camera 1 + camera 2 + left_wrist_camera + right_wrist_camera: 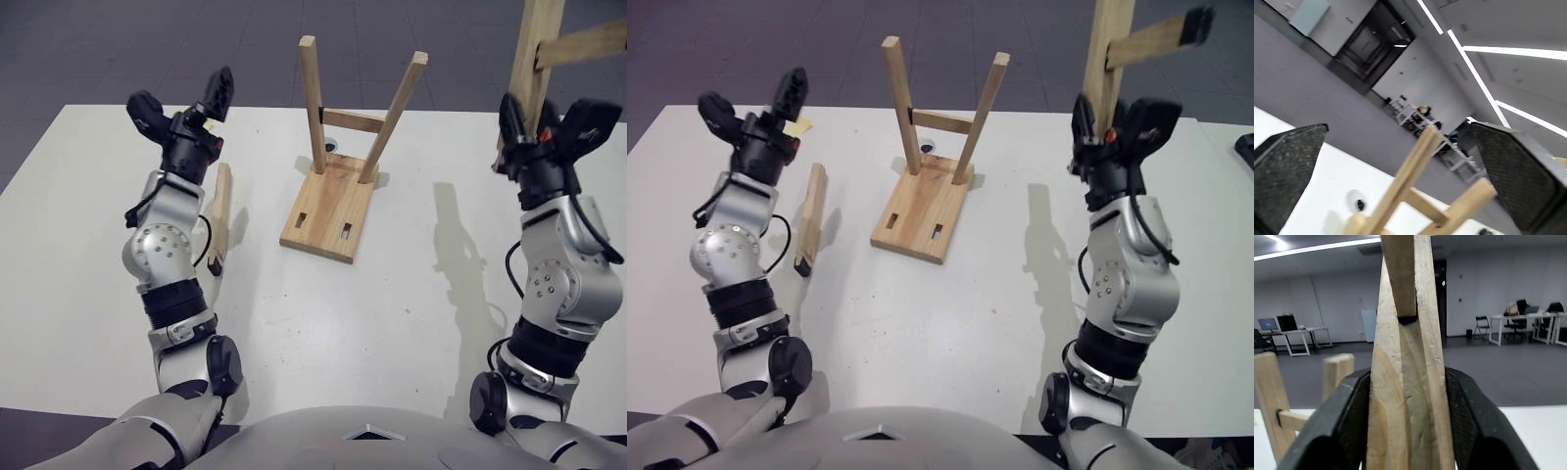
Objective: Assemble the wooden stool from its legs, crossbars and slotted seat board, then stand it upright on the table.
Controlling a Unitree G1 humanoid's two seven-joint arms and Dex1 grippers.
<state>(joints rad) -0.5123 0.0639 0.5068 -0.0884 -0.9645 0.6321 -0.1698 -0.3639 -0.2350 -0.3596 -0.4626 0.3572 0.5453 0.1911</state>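
White table (pixel 411 323); left pincer (pixel 181 98) wide open, empty; right pincer (pixel 549 117) clamps leg (pixel 537 44); wrist view shows crossbar (pixel 1399 274) socketed.

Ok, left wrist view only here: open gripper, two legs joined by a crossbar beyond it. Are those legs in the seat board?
Observer: Yes, both legs rise from the far end of the board, which lies flat on the table.
Operator: Other slots filled?
Observer: No, the two near slots are empty.
Operator: And the remaining parts?
Observer: The right gripper holds a third leg upright in the air, with a bar fitted into it.
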